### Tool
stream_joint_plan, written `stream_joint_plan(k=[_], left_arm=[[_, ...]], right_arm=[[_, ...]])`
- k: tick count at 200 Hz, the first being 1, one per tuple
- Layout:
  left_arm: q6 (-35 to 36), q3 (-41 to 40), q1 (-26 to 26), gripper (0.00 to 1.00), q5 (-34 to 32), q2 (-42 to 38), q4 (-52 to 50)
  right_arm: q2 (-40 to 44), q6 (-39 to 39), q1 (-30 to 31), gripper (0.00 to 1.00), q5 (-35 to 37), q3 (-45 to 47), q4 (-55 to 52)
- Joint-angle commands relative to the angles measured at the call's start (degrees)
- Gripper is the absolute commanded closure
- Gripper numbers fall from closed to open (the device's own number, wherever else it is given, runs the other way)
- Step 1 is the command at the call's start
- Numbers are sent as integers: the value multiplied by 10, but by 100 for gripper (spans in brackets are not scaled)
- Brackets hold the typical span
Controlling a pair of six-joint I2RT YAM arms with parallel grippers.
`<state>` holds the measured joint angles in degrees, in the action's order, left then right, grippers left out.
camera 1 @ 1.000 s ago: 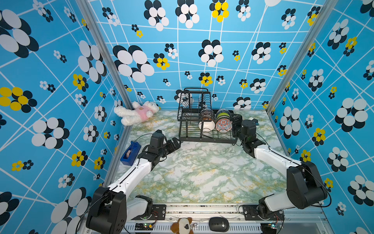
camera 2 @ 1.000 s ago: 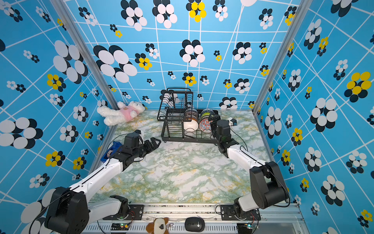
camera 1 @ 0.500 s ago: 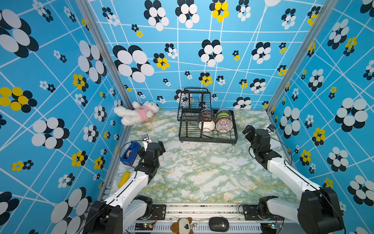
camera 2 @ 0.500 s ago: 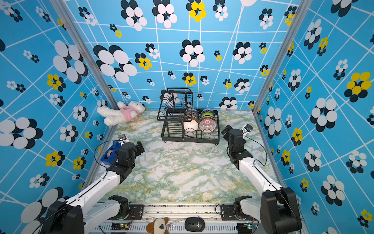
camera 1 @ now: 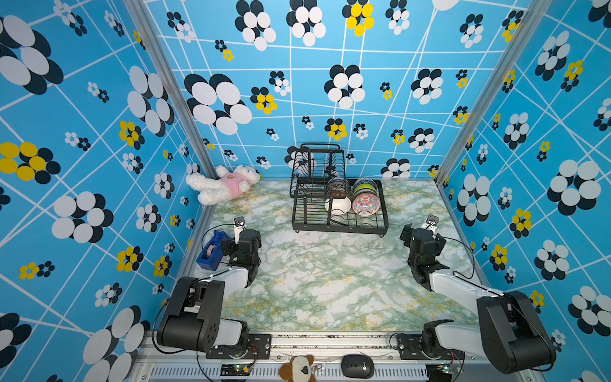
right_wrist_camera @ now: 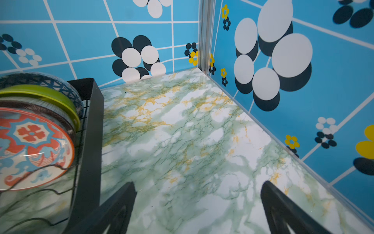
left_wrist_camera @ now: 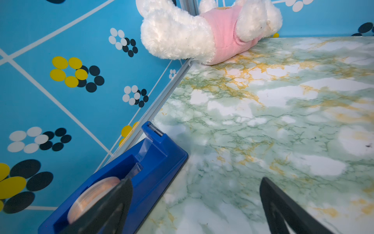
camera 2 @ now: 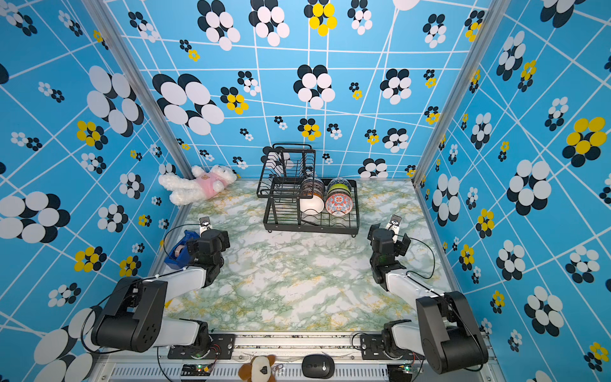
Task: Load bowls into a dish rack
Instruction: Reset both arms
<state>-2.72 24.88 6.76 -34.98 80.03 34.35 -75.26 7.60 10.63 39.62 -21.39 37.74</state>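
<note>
Judging from how things lie, we take the loading to be done: the bowls (camera 1: pixel 363 202) all stand on edge in the lower tray of the dish rack (camera 1: pixel 340 229), which sits ahead of our left gripper (left_wrist_camera: pixel 194 186) and right gripper (right_wrist_camera: pixel 198 183) and between them, well apart from each. Nearest the right gripper, off its inner finger, is the red-blue floral bowl (right_wrist_camera: pixel 34 145), with the lime green bowl (right_wrist_camera: pixel 40 94) behind it. We see no bowl on the table (camera 1: pixel 330 274) in both top views, so the next move, we think, calls only for parking. Both arms sit folded low, grippers aimed toward the far end of the table, jaws spread wide and empty; the left gripper hangs with a blue tape dispenser (left_wrist_camera: pixel 155 162) just beside its outer finger.
</note>
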Motion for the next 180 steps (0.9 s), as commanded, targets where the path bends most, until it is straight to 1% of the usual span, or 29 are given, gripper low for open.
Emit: stream_joint_plan(k=[1,14,27,43,48,55,59,65,79,93,97,106,122,158,180], left_arm=[[4,14,-15,1,28,-1,6],[4,10,-18,1,38,-4,8],[13,1,-14,1,54,-11,20],[16,-12,-3,1,57,-17,40],[6,-17,-3,1,69,-19,47],[-8,-32,-6,1,97,-17,89],[1,-41,-6,1,121,-13,118],[13,-47,-5,1,141,-5,142],[8,-31,-5,1,130,14,122],[11,-19,-5,1,126,49,140],[16,-12,-4,1,127,53,130],[16,5,-2,1,139,55,95],[17,13,-3,1,145,59,86],[12,13,-10,1,155,59,85],[13,4,-11,1,164,57,101]], right_arm=[[-31,-69,-2,1,33,38,153],[-61,-61,-1,0,25,50,211],[-93,-75,1,1,18,58,269],[-111,-79,4,1,23,66,302],[-108,-78,4,0,21,67,298],[-106,-77,4,1,22,67,294],[-107,-77,4,1,23,65,295],[-109,-79,5,1,24,64,295],[-107,-76,4,0,24,63,290],[-108,-75,4,1,26,65,295],[-107,-75,4,1,27,65,295],[-108,-76,4,1,27,65,294],[-107,-75,4,1,26,60,286],[-110,-78,4,1,16,26,221],[-116,-88,4,1,-11,9,194]])
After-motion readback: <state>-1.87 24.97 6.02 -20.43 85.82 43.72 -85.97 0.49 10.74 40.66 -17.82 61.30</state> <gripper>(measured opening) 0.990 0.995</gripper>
